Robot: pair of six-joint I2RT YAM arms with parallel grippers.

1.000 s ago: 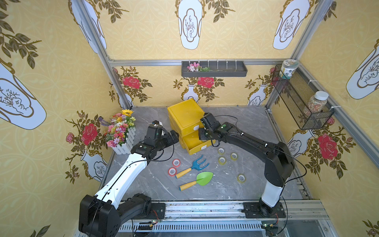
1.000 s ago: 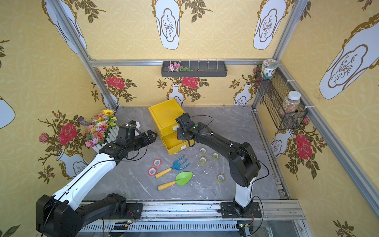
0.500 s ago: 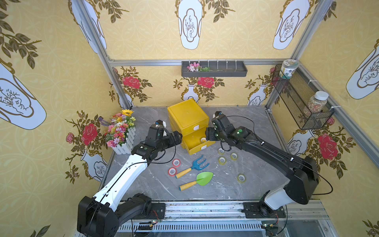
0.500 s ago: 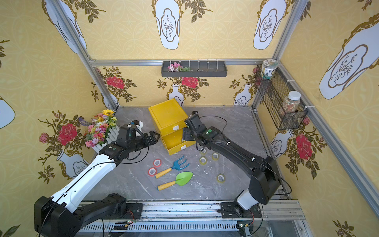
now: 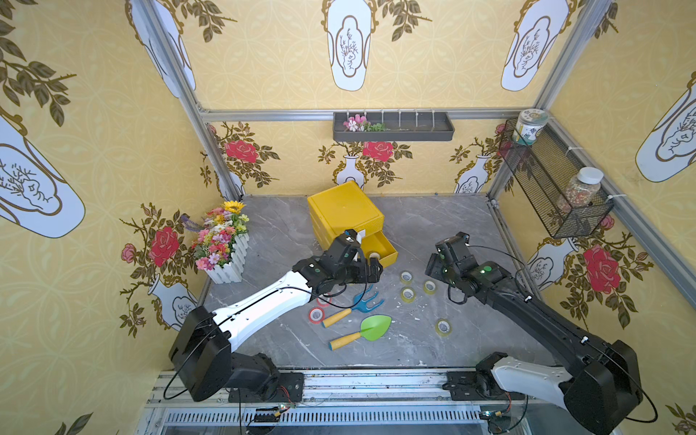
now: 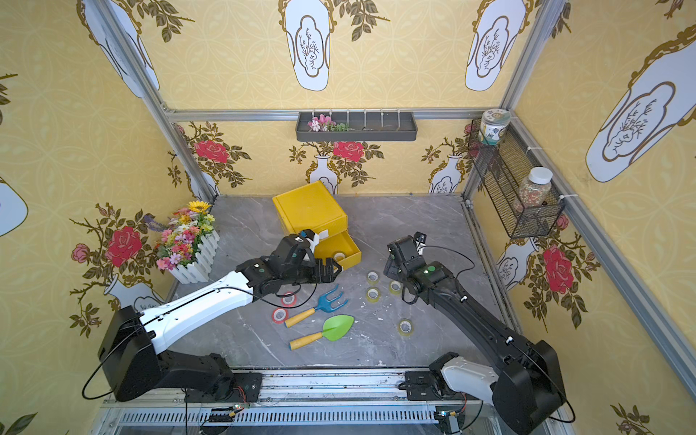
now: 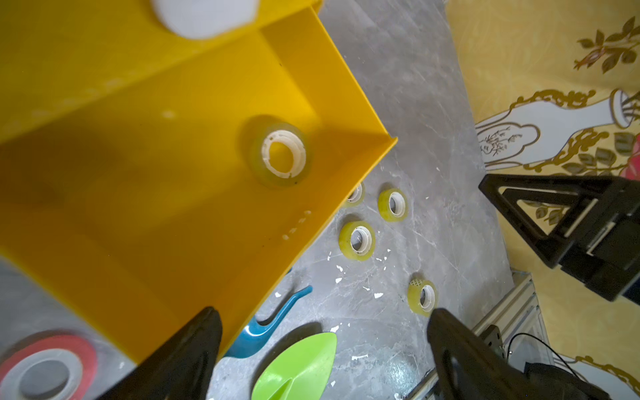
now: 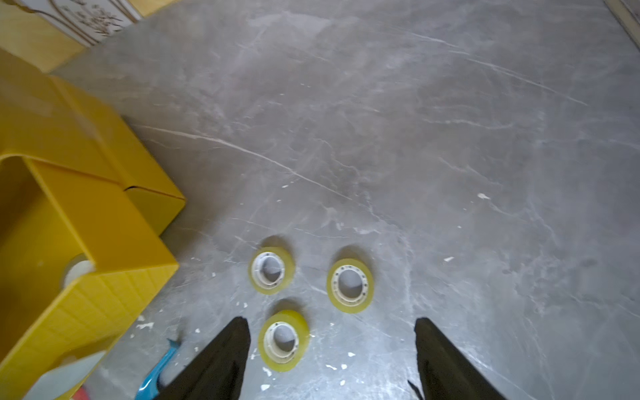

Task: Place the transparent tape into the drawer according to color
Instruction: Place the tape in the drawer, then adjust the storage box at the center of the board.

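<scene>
Right tool (image 8: 331,323) open and empty over yellow-green rolls (image 8: 349,285) beside the drawer (image 8: 104,225).

Its jaws stand wide with nothing between them; the nearest roll (image 8: 284,341) lies flat on the table (image 8: 415,138) just inside one finger, off-centre. I judge it best to shift until that roll sits midway, drop straight, and close across its outer rim without nudging the two neighbours close by. One yellow-green roll (image 7: 280,154) already lies in the drawer, so this colour belongs there. A fourth roll (image 5: 443,327) sits farther from the drawer; red rolls (image 5: 316,314) lie off its front, by the left arm (image 5: 263,305). Left tool (image 7: 323,313), wide open and empty, hovers at the drawer's front corner; keep clear of it on the carry.
</scene>
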